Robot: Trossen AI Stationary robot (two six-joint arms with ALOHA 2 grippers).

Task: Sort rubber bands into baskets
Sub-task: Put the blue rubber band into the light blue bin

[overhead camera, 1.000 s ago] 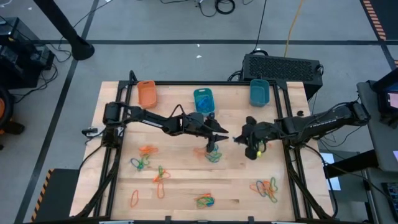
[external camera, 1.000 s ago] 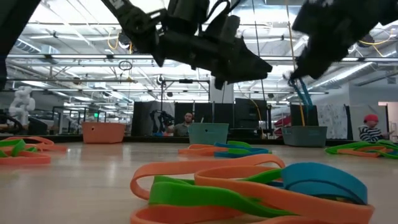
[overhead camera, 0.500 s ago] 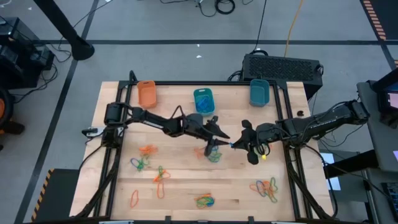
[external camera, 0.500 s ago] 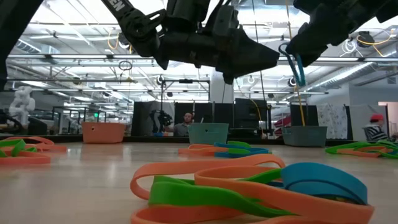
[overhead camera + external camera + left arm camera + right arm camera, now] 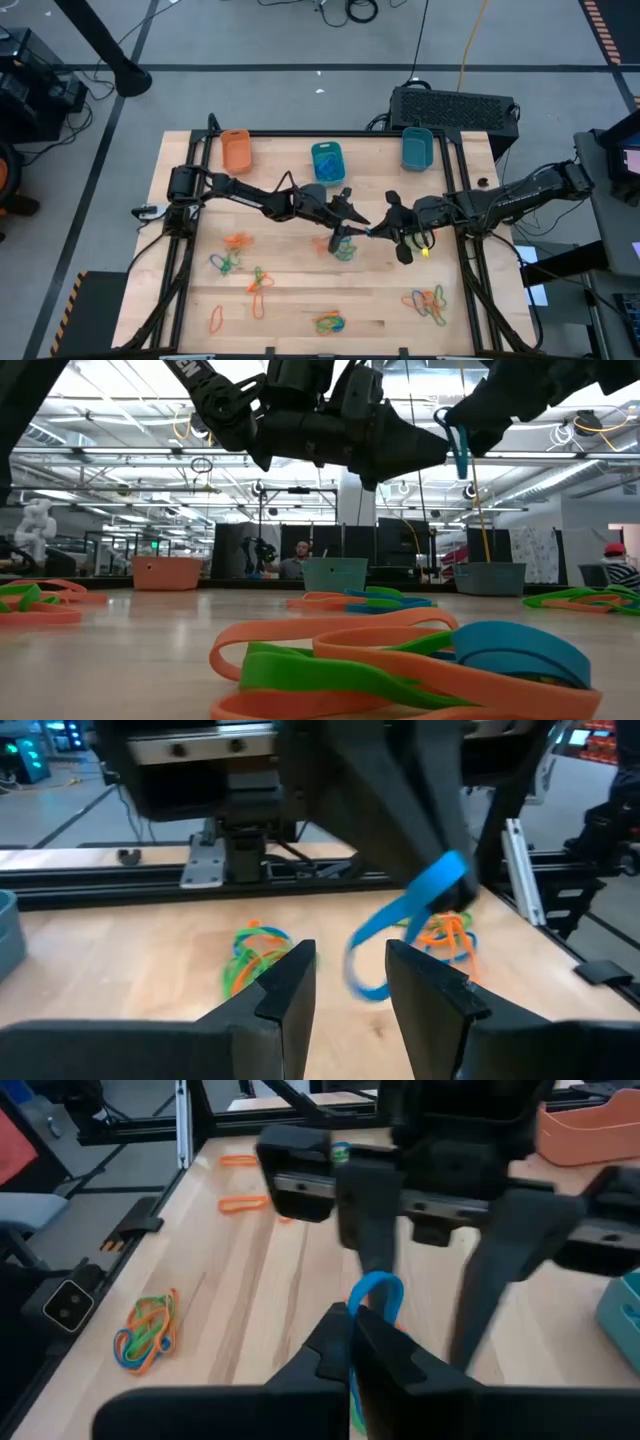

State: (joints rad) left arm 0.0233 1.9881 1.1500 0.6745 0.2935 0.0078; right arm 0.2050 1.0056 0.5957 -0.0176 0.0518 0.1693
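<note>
A blue rubber band (image 5: pixel 402 925) hangs in the air over the table's middle, with my right gripper (image 5: pixel 352 1320) shut on it. My left gripper (image 5: pixel 350 988) faces it, open. The band's free loop lies level with the gap between the left fingers, and I cannot tell whether it touches them. In the high view the two grippers meet nose to nose, left gripper (image 5: pixel 352 218) and right gripper (image 5: pixel 381 230). An orange basket (image 5: pixel 236 150) and two teal baskets (image 5: pixel 327 162), (image 5: pixel 416 148) stand along the far edge. Loose rubber bands (image 5: pixel 342 248) lie under the grippers. My right gripper pinches the blue band between its two shut fingers at one stretch of the loop (image 5: pixel 362 1306). The fingers come nearly level from the table's right. The band is clear of the table, and its free loop (image 5: pixel 365 982) reaches out toward the left gripper.
Heaps of mixed bands lie at the left (image 5: pixel 228 255), near middle (image 5: pixel 328 323) and near right (image 5: pixel 428 303). A single orange band (image 5: pixel 215 318) lies near the front left. A black box (image 5: pixel 455 108) stands behind the table's far right. Black frame rails (image 5: pixel 470 270) run along both sides.
My right gripper has gone up and toward the table's left, closer to the left gripper, and has tipped more level. The blue band has gone with it, higher above the table. My left gripper has rolled a little in place.
</note>
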